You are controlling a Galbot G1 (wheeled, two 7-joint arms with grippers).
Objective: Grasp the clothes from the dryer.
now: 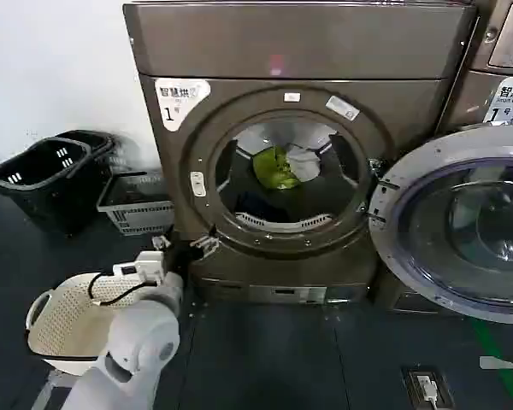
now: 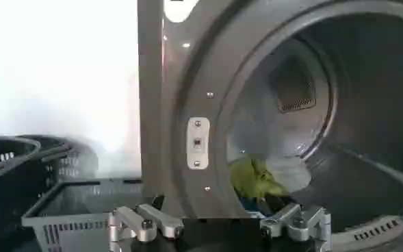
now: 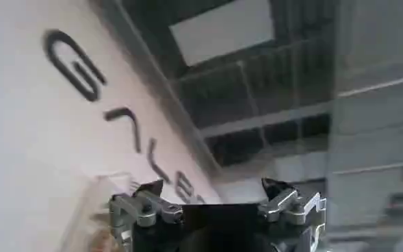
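We've got our left gripper (image 2: 218, 229) spread wide and empty just outside the lower-left rim of the dryer (image 1: 239, 51), too far left of the open porthole to reach straight in, while the clothes (image 1: 282, 168) sit bunched at the back of the drum, lime-green beside white with something dark lower down. Our right gripper (image 3: 218, 205) is parked away from the work, pointing up at a ceiling, fingers parted and holding nothing. Around us lie a dark floor, the door (image 1: 462, 231) swung open to the right, a white basket (image 1: 64, 320) beside our arm, and black bins (image 1: 47, 175) and a grey crate (image 1: 137, 205) against the white wall.
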